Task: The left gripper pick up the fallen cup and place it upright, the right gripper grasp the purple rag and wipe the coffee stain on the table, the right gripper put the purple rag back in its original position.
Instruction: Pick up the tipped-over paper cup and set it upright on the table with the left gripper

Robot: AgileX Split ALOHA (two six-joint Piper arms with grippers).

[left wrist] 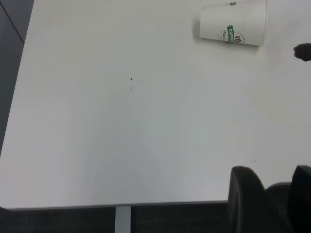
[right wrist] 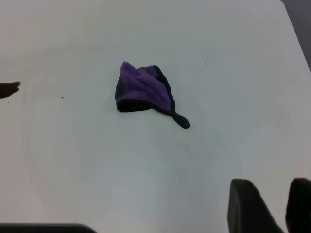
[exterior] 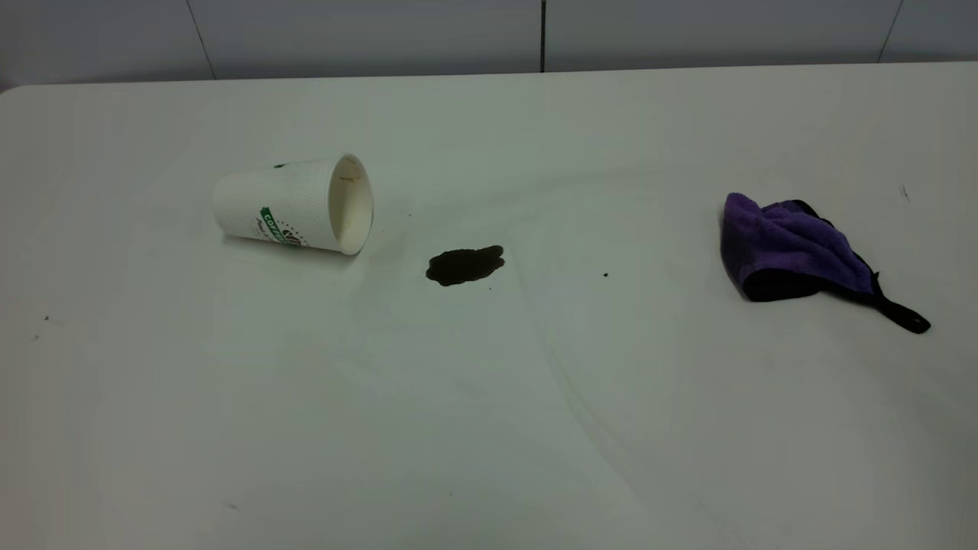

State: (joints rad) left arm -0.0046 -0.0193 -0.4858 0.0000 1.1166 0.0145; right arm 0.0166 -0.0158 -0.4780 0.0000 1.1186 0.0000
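Observation:
The cup (exterior: 294,205) lies on its side on the table (exterior: 489,428) at the left, its mouth facing the coffee stain (exterior: 464,265), a dark oval puddle just to its right. The purple rag (exterior: 795,248) lies bunched at the right, its black loop tab pointing to the front right. Neither gripper shows in the exterior view. The left gripper (left wrist: 277,175) hovers near the table's edge, far from the cup (left wrist: 233,23), fingers a little apart and empty. The right gripper (right wrist: 278,185) is well short of the rag (right wrist: 143,90), fingers a little apart and empty.
A grey panelled wall (exterior: 367,34) runs behind the table's far edge. A few tiny dark specks (exterior: 606,274) dot the white top. The table's edge and a white leg (left wrist: 122,219) show in the left wrist view, with dark floor beyond.

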